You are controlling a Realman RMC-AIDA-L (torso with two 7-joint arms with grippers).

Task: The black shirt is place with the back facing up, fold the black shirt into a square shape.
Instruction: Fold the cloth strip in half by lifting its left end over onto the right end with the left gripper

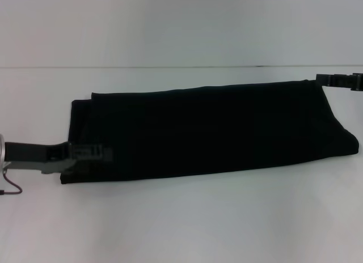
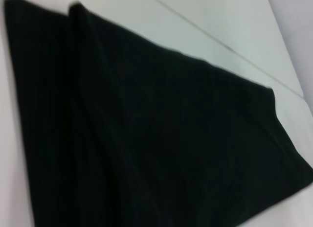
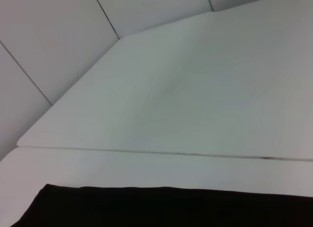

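Note:
The black shirt [image 1: 210, 130] lies on the white table as a long folded strip running left to right, plain black side up, with no lettering showing. At its near left corner sits my left gripper [image 1: 93, 152], right at the fabric's edge. My right gripper [image 1: 336, 80] is at the shirt's far right corner. The left wrist view is filled by the black shirt [image 2: 146, 139], with layered folds along one end. In the right wrist view only a straight edge of the black shirt [image 3: 171, 207] shows, below bare table.
The white table [image 1: 187, 217] extends in front of and behind the shirt, and its far edge [image 1: 181, 67] meets a pale wall. A thin red cable [image 1: 11, 186] hangs by the left arm. Table seams [image 3: 146, 152] show in the right wrist view.

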